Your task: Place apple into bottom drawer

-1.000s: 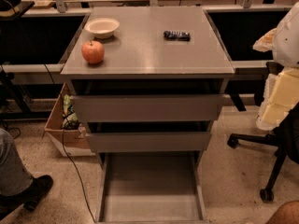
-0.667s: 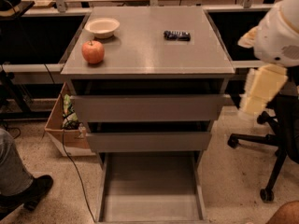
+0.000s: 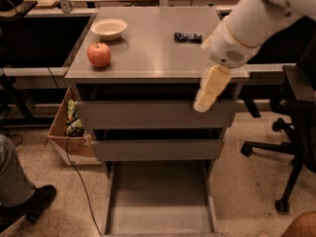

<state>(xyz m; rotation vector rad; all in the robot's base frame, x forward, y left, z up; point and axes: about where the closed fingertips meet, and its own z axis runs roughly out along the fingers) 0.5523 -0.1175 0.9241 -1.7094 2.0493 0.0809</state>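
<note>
Camera view: we see the gripper [image 3: 204, 101] right of centre, its aperture indeterminable; apple [image 3: 98, 54] upper left on the cabinet [image 3: 153, 48]; bottom drawer [image 3: 160, 199] extended.

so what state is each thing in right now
apple: sitting on the cabinet top, front left, not held
bowl: upright, behind the apple, apart from it
dark packet: lying flat, back right
top drawer: pushed in
middle drawer: pushed in
bottom drawer: pulled open, floor bare
gripper: hanging at the cabinet's front right edge, far from the apple
</note>
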